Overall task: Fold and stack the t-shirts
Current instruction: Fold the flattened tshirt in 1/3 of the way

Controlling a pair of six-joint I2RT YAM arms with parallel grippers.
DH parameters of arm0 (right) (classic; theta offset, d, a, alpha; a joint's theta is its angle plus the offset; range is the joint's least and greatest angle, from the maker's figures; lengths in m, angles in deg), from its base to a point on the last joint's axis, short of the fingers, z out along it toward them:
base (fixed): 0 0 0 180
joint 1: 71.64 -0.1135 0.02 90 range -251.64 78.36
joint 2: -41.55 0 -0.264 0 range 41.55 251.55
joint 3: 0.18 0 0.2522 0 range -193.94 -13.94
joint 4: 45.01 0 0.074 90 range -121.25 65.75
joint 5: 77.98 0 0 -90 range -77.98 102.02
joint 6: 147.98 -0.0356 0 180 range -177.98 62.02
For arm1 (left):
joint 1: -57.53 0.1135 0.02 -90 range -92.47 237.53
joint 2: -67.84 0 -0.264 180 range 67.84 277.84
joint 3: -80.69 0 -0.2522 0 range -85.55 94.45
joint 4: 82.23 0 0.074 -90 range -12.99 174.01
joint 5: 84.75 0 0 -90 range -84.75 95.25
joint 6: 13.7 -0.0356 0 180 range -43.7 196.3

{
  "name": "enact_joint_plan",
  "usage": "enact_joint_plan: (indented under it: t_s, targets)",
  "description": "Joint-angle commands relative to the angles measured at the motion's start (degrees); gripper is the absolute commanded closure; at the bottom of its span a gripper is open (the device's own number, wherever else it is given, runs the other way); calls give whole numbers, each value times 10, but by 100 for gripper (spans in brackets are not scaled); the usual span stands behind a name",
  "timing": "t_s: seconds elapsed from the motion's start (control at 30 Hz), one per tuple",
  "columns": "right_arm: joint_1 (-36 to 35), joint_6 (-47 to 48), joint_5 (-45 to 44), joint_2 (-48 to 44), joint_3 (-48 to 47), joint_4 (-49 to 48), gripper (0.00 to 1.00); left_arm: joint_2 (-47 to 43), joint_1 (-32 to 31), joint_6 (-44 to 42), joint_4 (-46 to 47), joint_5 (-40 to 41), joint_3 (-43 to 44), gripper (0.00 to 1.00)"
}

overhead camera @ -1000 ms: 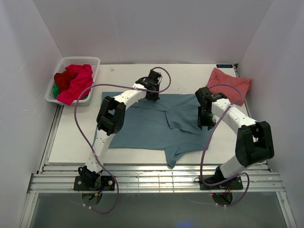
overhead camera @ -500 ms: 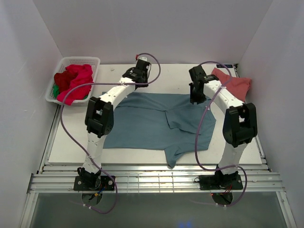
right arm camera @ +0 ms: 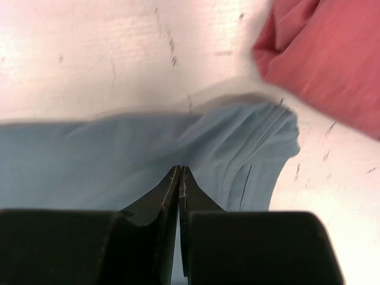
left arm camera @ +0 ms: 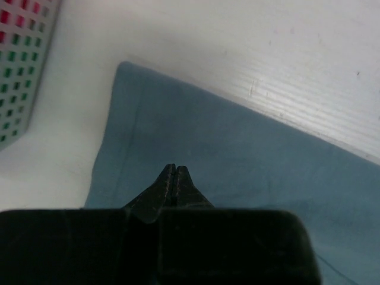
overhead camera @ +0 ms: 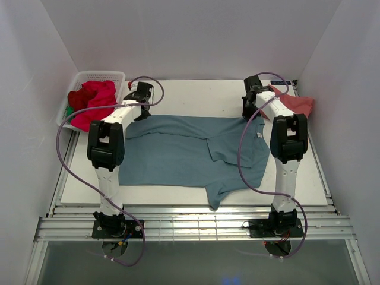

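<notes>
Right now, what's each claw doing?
Left claw: closed over the teal-blue t-shirt; grip unclear.
Right claw: closed over the same t-shirt; grip unclear.

Bare table (overhead camera: 196,95) lies open at 12 o'clock beyond the teal t-shirt (overhead camera: 178,151). The white basket (overhead camera: 98,75) blocks 10 o'clock, close beside the left gripper (left arm camera: 173,171); the salmon t-shirt (overhead camera: 300,105) crowds the right gripper (right arm camera: 180,172) at 2 o'clock
</notes>
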Motion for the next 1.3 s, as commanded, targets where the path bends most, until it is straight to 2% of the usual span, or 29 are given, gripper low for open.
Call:
enact_joint_plan:
  t_s: [0.0, 0.17, 0.47, 0.67, 0.9, 1.03, 1.07, 1.1, 1.2, 1.27]
  targets:
    - [17, 16, 9, 18, -49, -22, 92, 10, -15, 23, -36, -20, 9, 100]
    - [35, 17, 27, 67, -83, -8, 92, 43, -6, 46, -59, -25, -6, 100]
    - [37, 11, 64, 156, -141, 20, 92, 58, 63, 55, -36, -51, -42, 100]
    - [48, 2, 59, 212, -242, 47, 92, 98, 85, 26, -34, -62, 25, 100]
    - [95, -22, 100, 226, -257, 21, 92, 165, 88, -23, -18, -90, 124, 100]
    - [102, 3, 167, 205, -216, -47, 92, 179, 88, -52, 18, -113, 156, 100]
    - [102, 10, 179, 174, -194, -74, 92, 175, 88, -58, 29, -119, 156, 100]
    - [102, 11, 201, 155, -138, -143, 90, 166, 87, -65, 39, -121, 155, 100]
    - [102, 13, 209, 69, -75, -254, 83, 148, 87, -73, 66, -137, 161, 100]
    - [103, 18, 207, 12, -46, -283, 78, 123, 86, -72, 73, -141, 166, 100]
